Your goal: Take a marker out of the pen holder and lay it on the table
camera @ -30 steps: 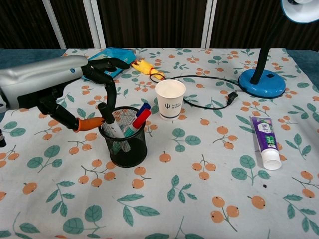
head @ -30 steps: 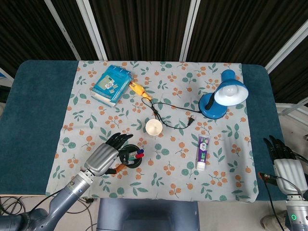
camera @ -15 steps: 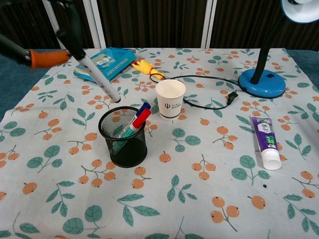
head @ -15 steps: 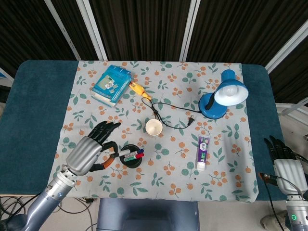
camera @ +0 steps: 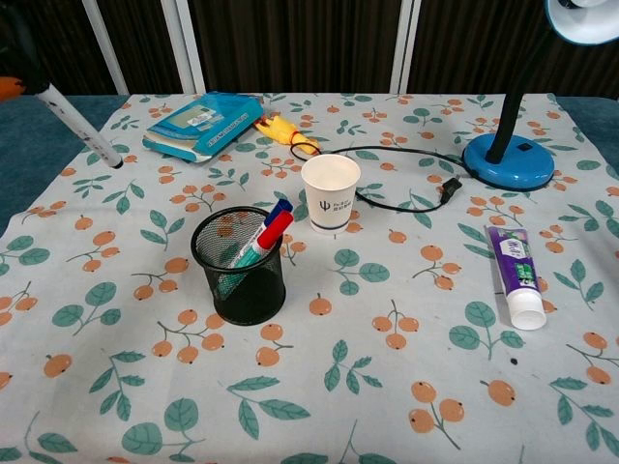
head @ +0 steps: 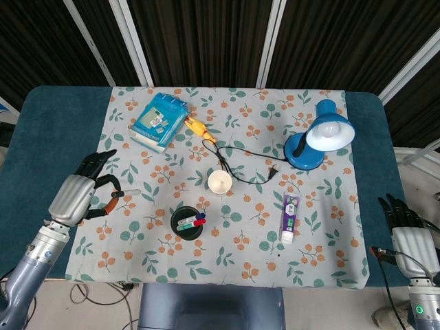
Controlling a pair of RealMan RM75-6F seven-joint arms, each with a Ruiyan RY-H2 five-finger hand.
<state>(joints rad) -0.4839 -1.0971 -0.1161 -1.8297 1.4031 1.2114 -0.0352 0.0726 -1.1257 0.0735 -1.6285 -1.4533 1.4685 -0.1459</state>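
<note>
The black mesh pen holder (head: 188, 225) (camera: 239, 268) stands near the table's front, left of centre, with red and blue markers (camera: 270, 225) sticking out. My left hand (head: 79, 194) hovers over the cloth's left edge and pinches a white marker (head: 128, 193) (camera: 79, 128) between an orange-tipped thumb and fingers. The marker is up in the air, tilted, clear of the holder. In the chest view only the marker and a bit of the thumb show at the top left. My right hand (head: 405, 232) rests off the table's right side with its fingers apart, holding nothing.
A white paper cup (head: 220, 182) stands just behind the holder. A blue booklet (head: 160, 121) and a yellow toy (head: 199, 128) lie at the back left. The blue desk lamp (head: 320, 139) with its black cord (head: 240, 165) and a purple tube (head: 290, 216) occupy the right.
My left hand lifted the white marker out of the pen holder and carried it leftward, from above the holder to over the cloth's left edge. The right hand stayed still.
</note>
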